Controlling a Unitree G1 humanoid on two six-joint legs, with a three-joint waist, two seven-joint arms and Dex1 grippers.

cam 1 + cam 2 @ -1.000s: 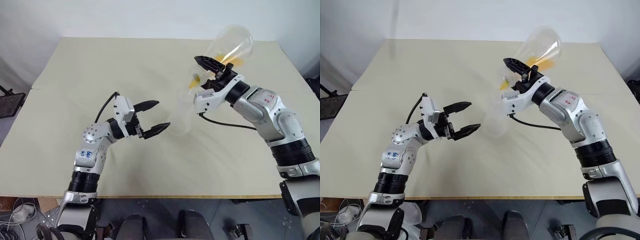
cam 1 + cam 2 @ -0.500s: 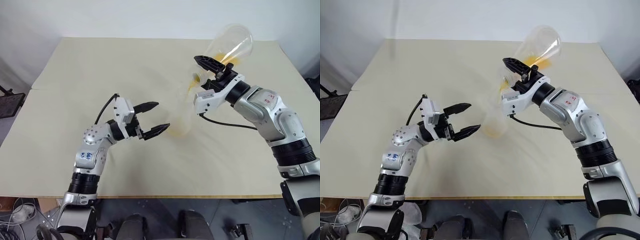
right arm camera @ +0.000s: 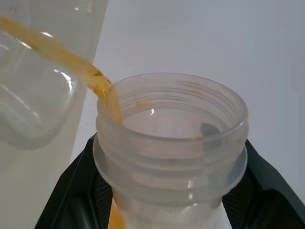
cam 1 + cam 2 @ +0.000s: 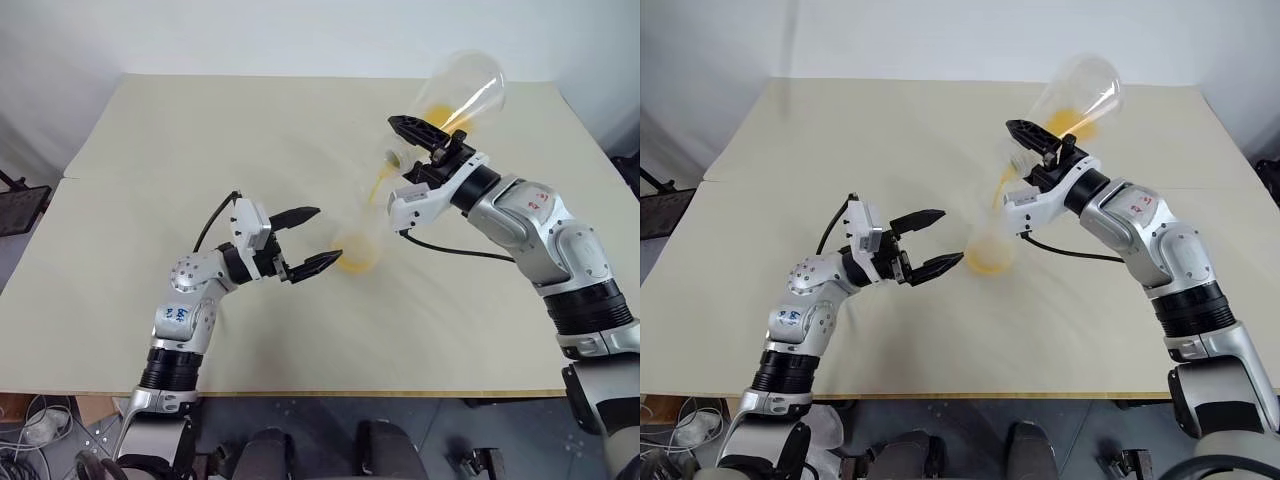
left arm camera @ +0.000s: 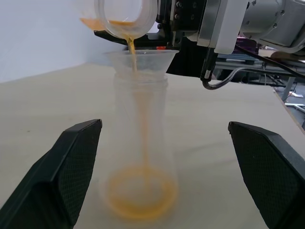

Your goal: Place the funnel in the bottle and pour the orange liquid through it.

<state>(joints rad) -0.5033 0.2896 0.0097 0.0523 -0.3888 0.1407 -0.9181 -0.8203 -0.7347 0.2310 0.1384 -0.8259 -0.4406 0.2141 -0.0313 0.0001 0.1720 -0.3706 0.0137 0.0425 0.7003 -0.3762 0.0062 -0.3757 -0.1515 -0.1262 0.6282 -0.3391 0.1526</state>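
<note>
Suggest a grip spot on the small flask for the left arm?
Take the bottle low on its body, coming in level from the left gripper's side. It stands upright, broad below; the funnel and orange liquid stream occupy the neck, so stay below that.

clear conical flasks: two, a larger tipped one (image 4: 462, 88) and a small upright one (image 5: 141, 157)
small clear funnel (image 5: 142, 58): one
thin stream of orange liquid (image 5: 131, 50): one
beige table (image 4: 150, 150): one
two-fingered black grippers: two, left (image 4: 309, 239) and right (image 4: 425, 140)

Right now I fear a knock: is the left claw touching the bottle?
Apart. The left wrist view shows the left claw open, bare table between each finger and the bottle.
</note>
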